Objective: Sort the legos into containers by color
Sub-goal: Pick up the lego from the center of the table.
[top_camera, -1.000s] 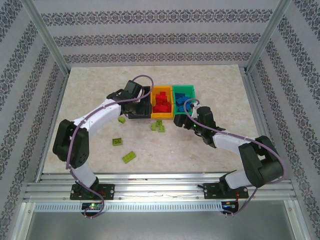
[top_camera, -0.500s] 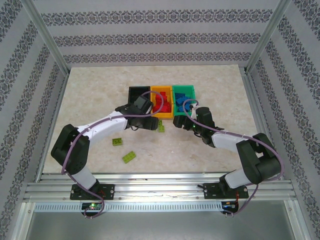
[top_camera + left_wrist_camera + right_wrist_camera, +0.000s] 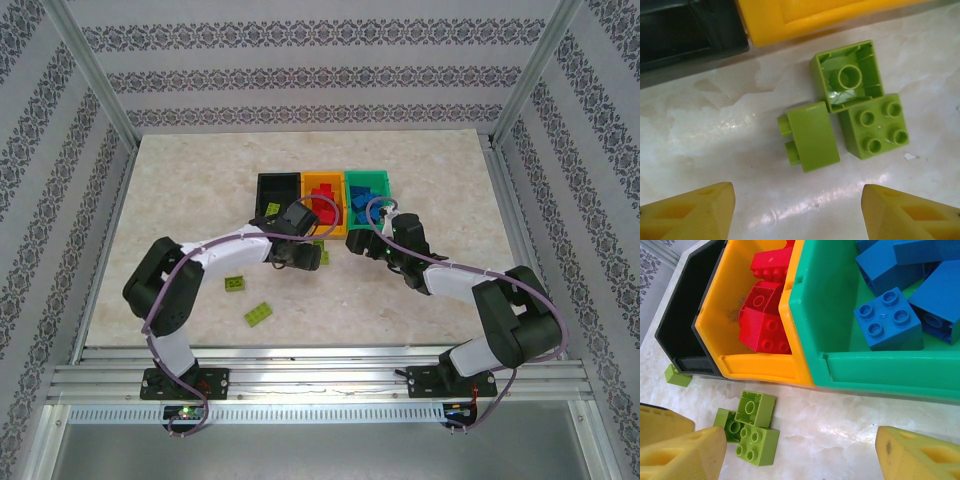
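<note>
I see my left pincer [image 3: 797, 212] open and empty, low in frame, below three green legos [image 3: 812, 135] on the surface [image 3: 715, 130]. Likewise my right pincer [image 3: 802, 452] is open; reds [image 3: 762, 320] sit in the orange bin [image 3: 765, 367], blues [image 3: 887, 320] in the green bin [image 3: 880, 372].

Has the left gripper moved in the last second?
Yes. The left gripper has left the black bin and come toward the near edge and rightward, now over the lime legos in front of the orange-yellow bin.

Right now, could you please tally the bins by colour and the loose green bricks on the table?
Black bin: 1
Orange-yellow bin: 1
Green bin: 1
Loose lime bricks in view: 6
Total: 9
</note>
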Motion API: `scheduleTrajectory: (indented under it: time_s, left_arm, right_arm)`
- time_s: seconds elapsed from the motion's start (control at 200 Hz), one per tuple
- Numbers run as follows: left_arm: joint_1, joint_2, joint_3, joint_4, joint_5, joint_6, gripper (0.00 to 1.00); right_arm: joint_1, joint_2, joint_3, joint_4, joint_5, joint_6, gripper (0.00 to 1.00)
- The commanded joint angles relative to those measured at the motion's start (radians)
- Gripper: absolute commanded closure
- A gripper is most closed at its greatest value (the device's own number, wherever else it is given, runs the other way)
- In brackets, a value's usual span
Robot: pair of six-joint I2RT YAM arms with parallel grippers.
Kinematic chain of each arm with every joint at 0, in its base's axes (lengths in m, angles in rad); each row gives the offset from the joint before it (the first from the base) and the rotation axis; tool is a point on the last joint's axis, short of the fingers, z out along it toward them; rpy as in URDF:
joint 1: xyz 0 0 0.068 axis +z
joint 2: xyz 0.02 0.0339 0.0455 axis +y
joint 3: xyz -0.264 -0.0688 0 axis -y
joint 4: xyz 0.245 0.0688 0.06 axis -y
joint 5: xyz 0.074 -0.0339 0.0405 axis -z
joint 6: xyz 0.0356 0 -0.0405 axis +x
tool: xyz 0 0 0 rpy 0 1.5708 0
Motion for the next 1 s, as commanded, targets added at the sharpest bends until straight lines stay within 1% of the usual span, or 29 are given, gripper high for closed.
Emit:
scheduleTrajectory:
  time_s: [0.0, 0.12, 0.215, 0.325, 0.395, 0.63, 0.719, 0.824, 0.854, 0.994]
  left_arm:
    - [-0.011, 0.037, 0.058, -0.001, -0.007, -0.027, 0.35]
    - [-0.010, 0.061, 0.071, 0.008, 0.002, -0.029, 0.36]
    - [-0.010, 0.093, 0.118, -0.044, -0.006, -0.020, 0.37]
    - [-0.009, 0.107, 0.130, -0.051, -0.011, -0.020, 0.43]
    - [-0.009, 0.115, 0.137, -0.053, -0.008, -0.017, 0.50]
    - [-0.009, 0.120, 0.138, -0.058, -0.012, -0.019, 0.54]
    - [-0.009, 0.118, 0.138, -0.069, -0.012, -0.022, 0.61]
    - [-0.009, 0.111, 0.128, -0.054, -0.014, -0.017, 0.63]
    - [-0.009, 0.114, 0.131, -0.059, -0.015, -0.015, 0.67]
    - [-0.009, 0.111, 0.132, -0.063, -0.011, -0.020, 0.69]
  right_arm:
    - [-0.012, -0.005, 0.002, 0.022, -0.016, 0.006, 0.22]
    - [-0.015, -0.001, 0.007, 0.016, -0.018, 0.004, 0.22]
    - [-0.014, -0.007, 0.002, 0.022, -0.020, 0.006, 0.22]
    - [-0.018, 0.002, 0.009, 0.014, -0.017, 0.004, 0.22]
    - [-0.020, -0.002, 0.007, 0.015, -0.019, 0.004, 0.22]
    - [-0.024, 0.000, 0.004, 0.021, -0.026, 0.008, 0.22]
    - [-0.023, 0.001, 0.003, 0.024, -0.022, 0.010, 0.21]
    - [-0.025, 0.003, 0.007, 0.019, -0.026, 0.009, 0.21]
    - [-0.025, 0.000, 0.005, 0.021, -0.026, 0.008, 0.21]
    - [-0.026, 0.001, 0.006, 0.018, -0.020, 0.007, 0.21]
